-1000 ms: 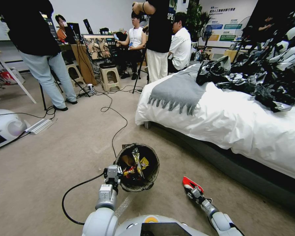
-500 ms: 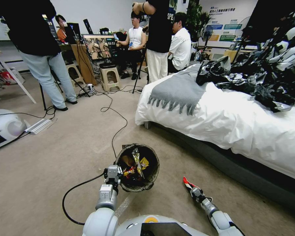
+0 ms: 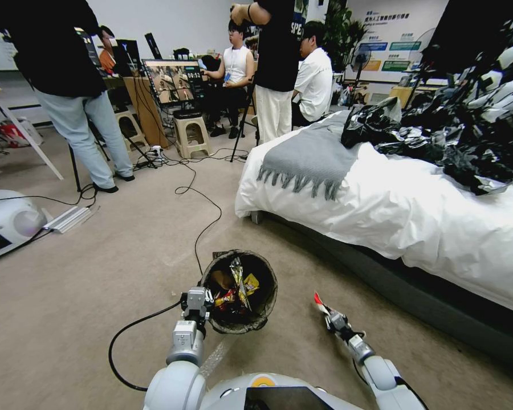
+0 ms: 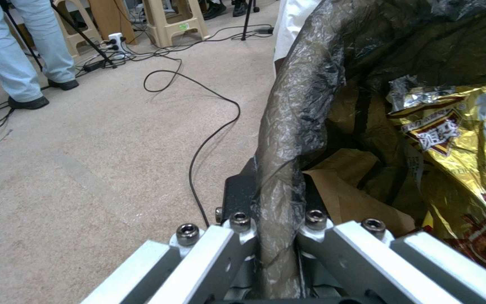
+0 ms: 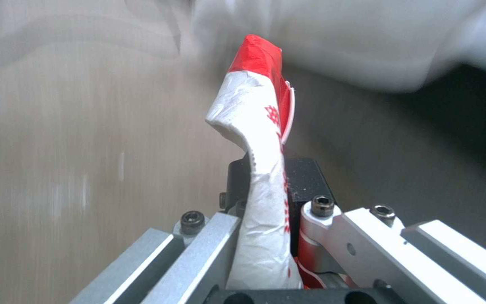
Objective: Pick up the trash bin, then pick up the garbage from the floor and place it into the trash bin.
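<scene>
right gripper (image 3: 332, 317) clamped on red-and-white wrapper (image 5: 258, 139), wrapper's long axis standing up out of jaws, above carpet (image 3: 97, 273) near bed (image 3: 393, 210). trash bin (image 3: 239, 290) lay to its left, mouth open, snack packets inside. left gripper (image 3: 196, 300) pinched tight on bin's bagged rim (image 4: 288, 139).

The trash bin (image 3: 239, 291) is held off the floor (image 3: 97, 273) left of the bed (image 3: 393, 210); a wrapper (image 3: 319, 302) is held up between them, packets (image 3: 236, 285) inside it.
</scene>
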Robot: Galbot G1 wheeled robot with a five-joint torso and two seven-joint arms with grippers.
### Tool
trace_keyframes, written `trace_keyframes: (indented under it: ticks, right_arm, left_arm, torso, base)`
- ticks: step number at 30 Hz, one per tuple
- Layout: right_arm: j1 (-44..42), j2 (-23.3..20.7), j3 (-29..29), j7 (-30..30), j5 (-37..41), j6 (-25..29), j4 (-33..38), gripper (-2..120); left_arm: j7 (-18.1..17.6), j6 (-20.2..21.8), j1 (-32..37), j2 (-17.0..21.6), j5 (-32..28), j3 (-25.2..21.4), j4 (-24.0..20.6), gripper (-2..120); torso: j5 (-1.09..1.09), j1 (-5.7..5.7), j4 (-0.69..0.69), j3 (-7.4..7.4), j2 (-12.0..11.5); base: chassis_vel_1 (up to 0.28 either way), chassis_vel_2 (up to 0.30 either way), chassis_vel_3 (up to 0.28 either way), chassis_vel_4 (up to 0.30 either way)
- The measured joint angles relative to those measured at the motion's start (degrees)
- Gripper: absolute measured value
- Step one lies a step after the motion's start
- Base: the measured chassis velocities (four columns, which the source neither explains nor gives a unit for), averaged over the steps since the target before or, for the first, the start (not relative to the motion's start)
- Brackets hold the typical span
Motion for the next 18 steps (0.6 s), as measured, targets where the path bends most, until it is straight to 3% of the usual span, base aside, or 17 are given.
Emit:
trace_keyframes:
  ticks: [11,18]
  right_arm:
    - [-1.1,-1.3,-7.4,-7.0,12.1,0.9,24.9,0]
    - [-1.5,-3.7,-11.6,-7.9,12.8,-0.4,30.7,0]
  left_arm:
    - [0.1,0.0,-0.1,0.4,0.1,0.2,0.3,0]
    - [0.1,0.0,-0.1,0.5,0.1,0.2,0.3,0]
  torso:
    - [0.00,0.00,0.00,0.00,0.0]
    - [0.01,0.00,0.00,0.00,0.0]
  base:
    - [0.000,0.000,0.000,0.000]
    - [0.000,0.000,0.000,0.000]
